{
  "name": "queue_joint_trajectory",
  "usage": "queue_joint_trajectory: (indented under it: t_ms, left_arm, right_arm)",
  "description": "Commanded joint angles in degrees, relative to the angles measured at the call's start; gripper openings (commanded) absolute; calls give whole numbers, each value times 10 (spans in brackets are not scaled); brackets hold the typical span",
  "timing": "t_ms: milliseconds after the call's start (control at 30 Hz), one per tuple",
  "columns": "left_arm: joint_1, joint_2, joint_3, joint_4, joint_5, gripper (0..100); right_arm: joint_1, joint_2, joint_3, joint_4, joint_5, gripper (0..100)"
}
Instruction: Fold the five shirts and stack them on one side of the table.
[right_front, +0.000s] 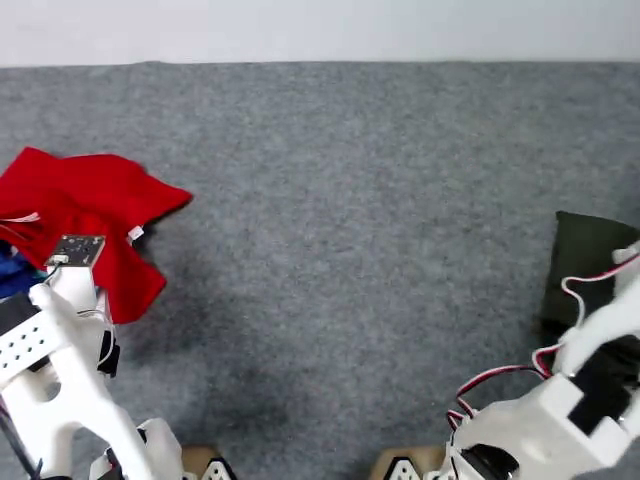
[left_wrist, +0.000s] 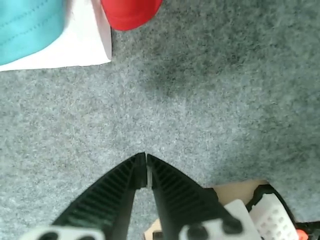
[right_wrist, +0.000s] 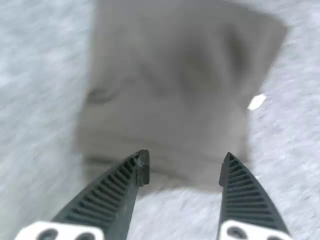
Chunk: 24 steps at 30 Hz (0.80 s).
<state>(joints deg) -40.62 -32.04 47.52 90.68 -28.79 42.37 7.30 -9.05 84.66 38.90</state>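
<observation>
While left gripper (left_wrist: 146, 159) sits pressed together, right gripper (right_wrist: 186, 161) hangs spread over dark shirt (right_wrist: 175, 85) at 3 o'clock, likely limp and light; pinch its folded edge.

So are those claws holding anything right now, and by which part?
Nothing is held. The left gripper is shut with nothing in it, above the table. The right gripper is open over a folded shirt.

Grey, felt-like fabric covers the table (right_front: 340, 220). A crumpled red shirt (right_front: 90, 215) lies on it at one side, and a dark folded shirt (right_front: 585, 262) lies at the opposite edge.
</observation>
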Motion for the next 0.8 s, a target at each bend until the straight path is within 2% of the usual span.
queue_joint_trajectory:
  t_ms: [0,133,267,400,767]
  left_arm:
    - [2,-16,-2,-4,2,5]
    - [2,-16,-2,-4,2,5]
    - [2,-16,-2,-4,2,5]
    - [2,-16,-2,-4,2,5]
    - [2,-16,-2,-4,2,5]
  right_arm:
    - [-28,-37,-11,72,-7,233]
    - [-59,-24,22,88,-15,234]
    - [-93,15,52,55,-62,235]
    - [-115,66,51,42,-71,235]
    - [-117,155,51,-24,-68,209]
